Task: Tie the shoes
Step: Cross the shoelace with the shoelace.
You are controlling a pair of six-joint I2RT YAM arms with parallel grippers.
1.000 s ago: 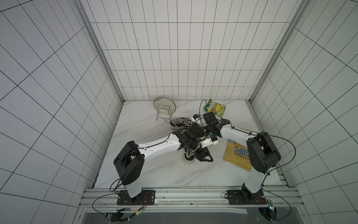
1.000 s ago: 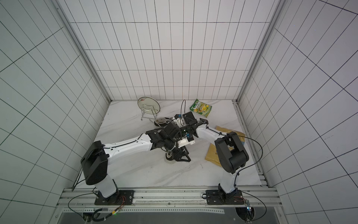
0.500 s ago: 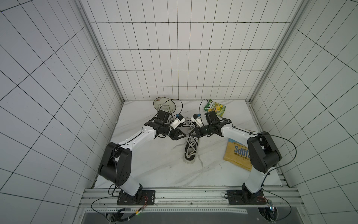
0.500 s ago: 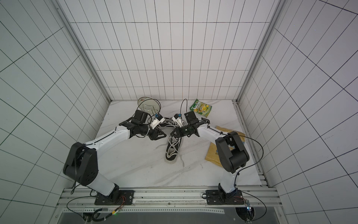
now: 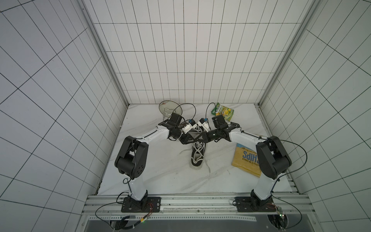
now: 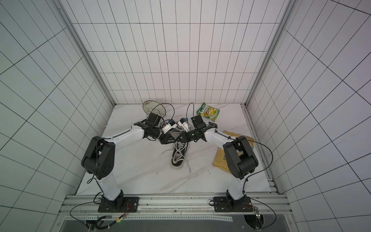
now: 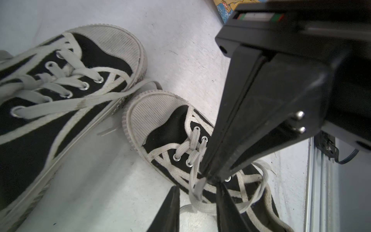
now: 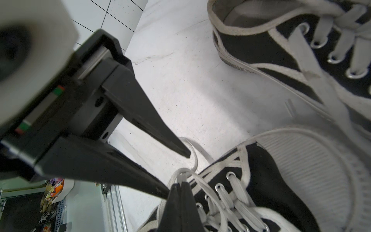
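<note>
the left hand (image 7: 197, 190) and right hand (image 8: 180, 185) are meeting tip to tip over the near shoe (image 5: 197, 158), each blocking the other's way forward. the lace (image 7: 198, 188) that the right hand is pinching is hanging in the narrow gap between the left hand's fingers. just beyond both hands the second shoe (image 7: 30, 130) is lying across the path, with a plate on a rack (image 5: 169, 106) and a green bag (image 5: 222, 111) standing farther behind it. a yellow chip bag (image 5: 245, 160) is crowding the right hand's outer side. bare tabletop (image 5: 160, 164) is lying free on the left hand's outer side.

Black shoes (image 5: 197, 156), white laces (image 7: 60, 106), yellow bag (image 5: 244, 161)
</note>
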